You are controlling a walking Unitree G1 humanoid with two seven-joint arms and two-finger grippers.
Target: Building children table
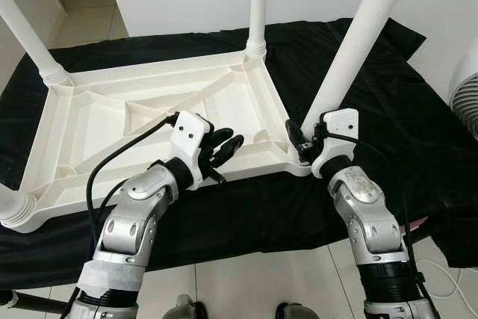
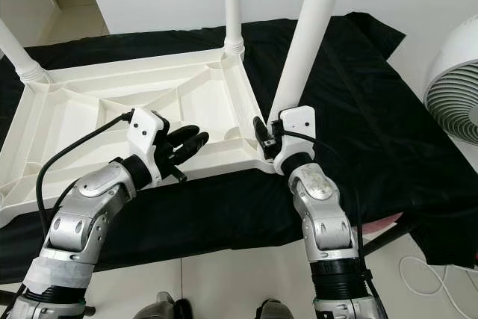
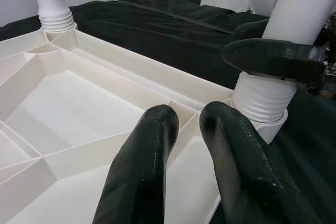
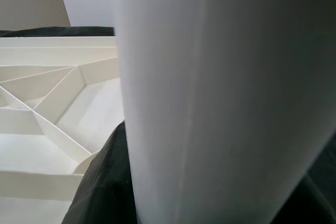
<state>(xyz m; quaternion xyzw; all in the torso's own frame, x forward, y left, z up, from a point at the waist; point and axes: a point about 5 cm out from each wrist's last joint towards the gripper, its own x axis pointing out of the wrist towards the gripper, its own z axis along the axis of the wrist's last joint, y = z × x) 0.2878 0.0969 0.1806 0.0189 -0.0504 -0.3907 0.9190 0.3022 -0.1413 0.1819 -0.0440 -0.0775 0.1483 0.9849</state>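
The upside-down white kids' table lay on a black cloth. The right claw was clamped around the near-right leg by its socket. The left claw hovered, fingers slightly apart, over the near rim.

Upturned tabletop flat on a cloth spread over the worktop, legs pointing up at its corners. Left pincer over the tabletop's near edge, just inside the rim. Right pincer at the near right corner, against the base of the leg there, apparently clasping it. Fan off to the right, beyond the cloth. Floor below the near edge.
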